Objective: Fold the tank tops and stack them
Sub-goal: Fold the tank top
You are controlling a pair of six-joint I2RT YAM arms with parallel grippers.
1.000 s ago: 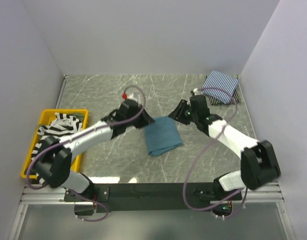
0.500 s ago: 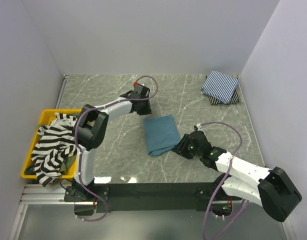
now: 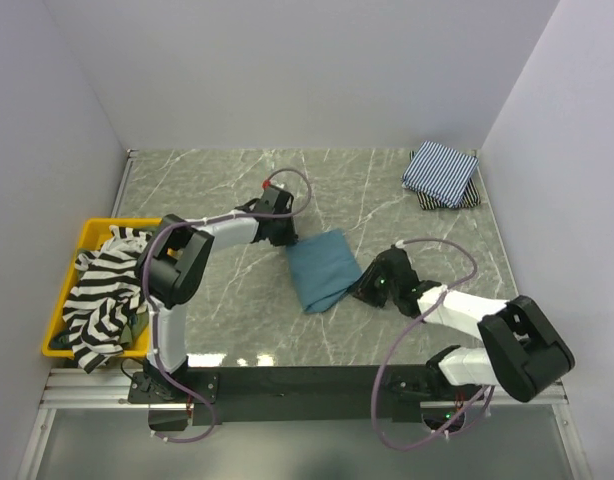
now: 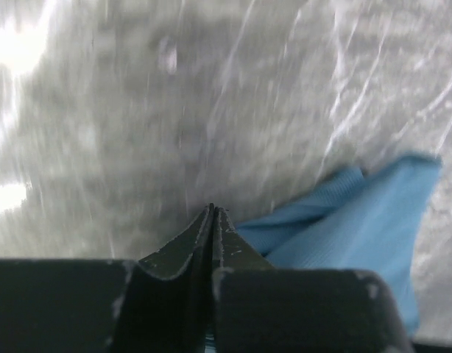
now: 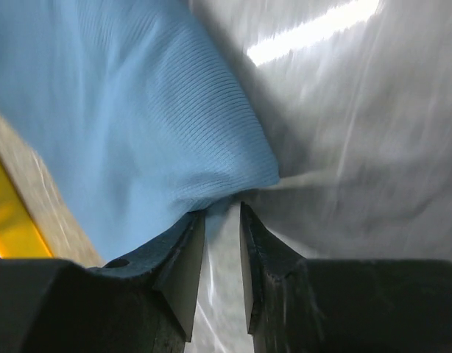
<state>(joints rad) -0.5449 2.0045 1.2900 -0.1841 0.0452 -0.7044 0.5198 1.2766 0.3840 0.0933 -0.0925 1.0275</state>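
Note:
The teal-blue tank top [image 3: 322, 268] lies folded in the middle of the table. My left gripper [image 3: 287, 238] is at its far left corner. In the left wrist view it [image 4: 213, 211] is shut, tips together, with the teal cloth [image 4: 358, 228] just to its right. My right gripper [image 3: 364, 290] is at the top's right edge. In the right wrist view it [image 5: 222, 208] is slightly open, with the teal edge [image 5: 138, 95] at its tips. The pinstriped top [image 3: 442, 168] lies folded at the far right. The black-and-white striped top [image 3: 102, 290] and the olive top [image 3: 137, 325] are in the bin.
The yellow bin [image 3: 137, 224] stands at the left table edge; its edge also shows in the right wrist view [image 5: 9, 213]. A dark folded cloth [image 3: 455, 199] lies under the pinstriped top. White walls enclose the marbled table [image 3: 217, 180] on three sides.
My left gripper has come down to the teal top's far left corner. My right arm swung from the far right to the top's right edge and nudged it.

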